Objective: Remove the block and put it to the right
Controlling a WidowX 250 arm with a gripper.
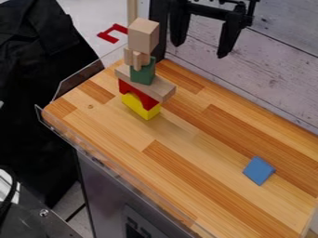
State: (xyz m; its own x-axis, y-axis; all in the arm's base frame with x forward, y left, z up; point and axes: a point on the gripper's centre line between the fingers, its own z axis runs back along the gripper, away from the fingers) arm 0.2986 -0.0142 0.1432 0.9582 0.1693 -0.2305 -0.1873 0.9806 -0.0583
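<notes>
1. Wooden block [142, 37] tops the stack [142, 73], roughly a cube in shape.
2. Black gripper [200, 49] hangs at upper right, fingers spread, holding nothing.
3. Blue block [258, 171] lies at right.

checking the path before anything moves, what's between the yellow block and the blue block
Only bare wooden tabletop lies between the yellow block and the blue block, as the camera view shows.

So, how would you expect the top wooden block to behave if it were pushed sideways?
The top wooden block would probably tip easily, since it is perched on small wooden pieces atop a tall stack. Its plain wood suggests it would stay stiff, and its flat faces make rolling unlikely.
</notes>
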